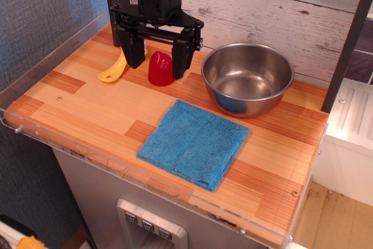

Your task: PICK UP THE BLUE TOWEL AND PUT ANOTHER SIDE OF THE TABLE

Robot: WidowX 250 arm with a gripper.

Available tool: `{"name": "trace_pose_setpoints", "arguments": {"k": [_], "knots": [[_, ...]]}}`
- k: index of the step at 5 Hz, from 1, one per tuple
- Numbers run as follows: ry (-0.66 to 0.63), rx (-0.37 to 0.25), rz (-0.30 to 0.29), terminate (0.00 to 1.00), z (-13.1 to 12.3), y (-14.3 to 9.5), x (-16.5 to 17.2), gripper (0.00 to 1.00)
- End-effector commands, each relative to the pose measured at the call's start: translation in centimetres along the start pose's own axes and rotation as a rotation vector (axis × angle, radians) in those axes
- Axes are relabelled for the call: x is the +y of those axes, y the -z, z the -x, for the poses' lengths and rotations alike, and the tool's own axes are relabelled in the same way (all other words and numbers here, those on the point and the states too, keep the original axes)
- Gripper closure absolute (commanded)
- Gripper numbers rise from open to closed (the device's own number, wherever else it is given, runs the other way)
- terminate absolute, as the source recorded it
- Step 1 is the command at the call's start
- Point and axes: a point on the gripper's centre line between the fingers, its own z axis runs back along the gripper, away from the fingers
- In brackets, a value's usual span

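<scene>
- At the back left of the striped light-and-reddish wood plank table [81, 106], lying flat: a small yellow plastic spoon [114, 71], partly hidden behind the left finger of the arm's tool.
- Just right of that, hanging above the planks: the black two-fingered gripper [158, 56], standing wide open, gripping nothing, fingers pointing down on either side of a small red plastic pepper-shaped toy [160, 68]; whether straddling the toy or hovering in front of it, impossible to tell from this angle.
- Toward the front centre, lying flat and apparently untouched: the square, bright blue terry-cloth towel [193, 143], turned cornerwise, near corner reaching close to the clear acrylic edge guard [145, 170], far corner sitting just beside the bowl.
- Probably handling as light, soft and limp: sagging and unfolding once lifted, neither slippery nor fragile, looped pile giving good grip.
- Looking best to pinch at a free corner or a bunched edge, the left corner lying well away from other things; pressing down slightly to gather cloth between the fingers.
- At the back right, resting upright and empty: a round, shiny stainless-steel bowl [247, 78], worth avoiding when dragging cloth.
</scene>
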Motion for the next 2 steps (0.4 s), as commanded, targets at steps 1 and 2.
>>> {"name": "trace_pose_setpoints", "arguments": {"k": [1, 2], "knots": [[0.0, 0.0, 0.0, 0.0, 0.0, 0.0, 0.0, 0.0], [0.001, -0.044, 0.0, 0.0, 0.77, 0.91, -0.59, 0.0]]}}
